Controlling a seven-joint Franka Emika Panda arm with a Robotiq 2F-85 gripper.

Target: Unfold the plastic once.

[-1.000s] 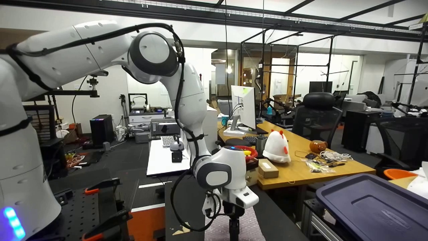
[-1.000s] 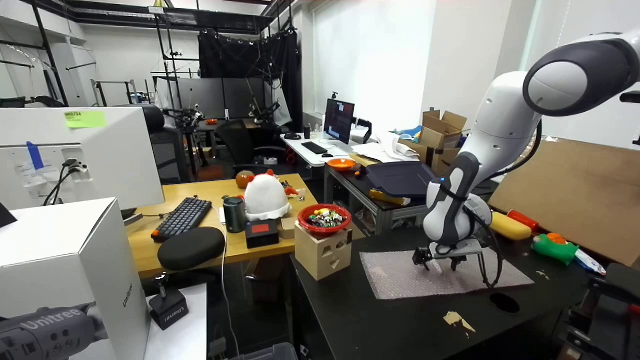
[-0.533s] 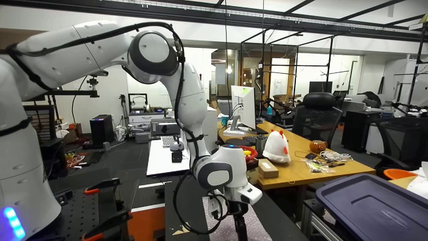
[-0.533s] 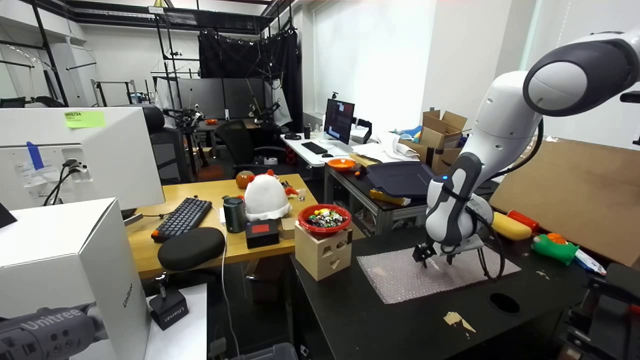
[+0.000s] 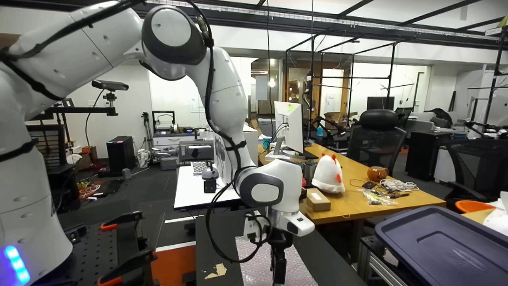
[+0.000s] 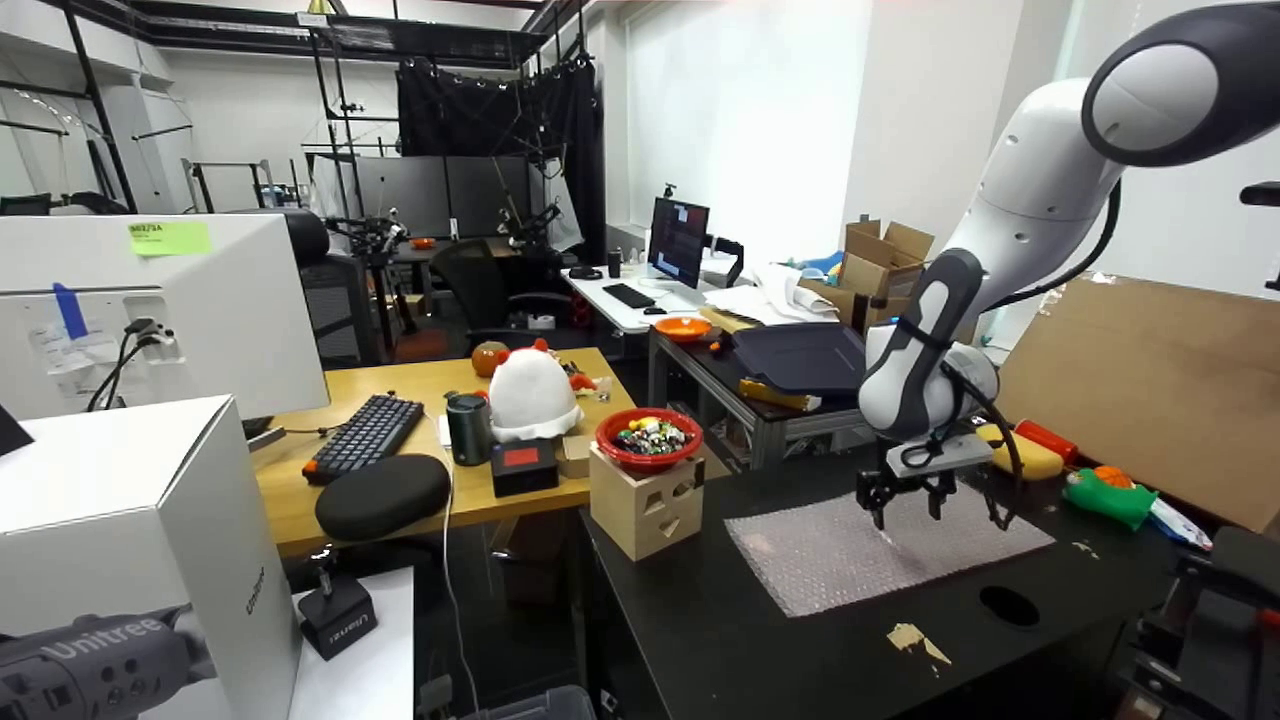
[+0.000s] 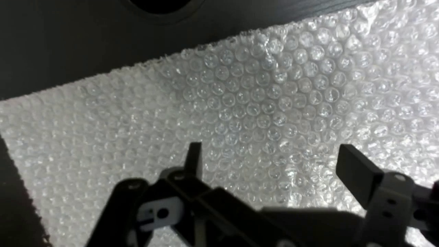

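Note:
The plastic is a pale pinkish, translucent bubble-wrap sheet lying flat on the black table; it also shows under the hand in an exterior view. In the wrist view the sheet fills most of the picture, with one long edge at the top and a corner at the left. A crinkled, shiny patch shows at the right. I cannot tell how many layers it has. My gripper is above the sheet, apart from it. In the wrist view the gripper has its fingers wide apart with nothing between them.
The black table has a round hole near the sheet. A wooden shape box with a red bowl stands at one end. A yellow toy, a green toy and a cardboard panel stand on the opposite side.
The sheet has turned and slid a little on the table. My gripper was low at the sheet and has risen above it, with the whole arm lifting.

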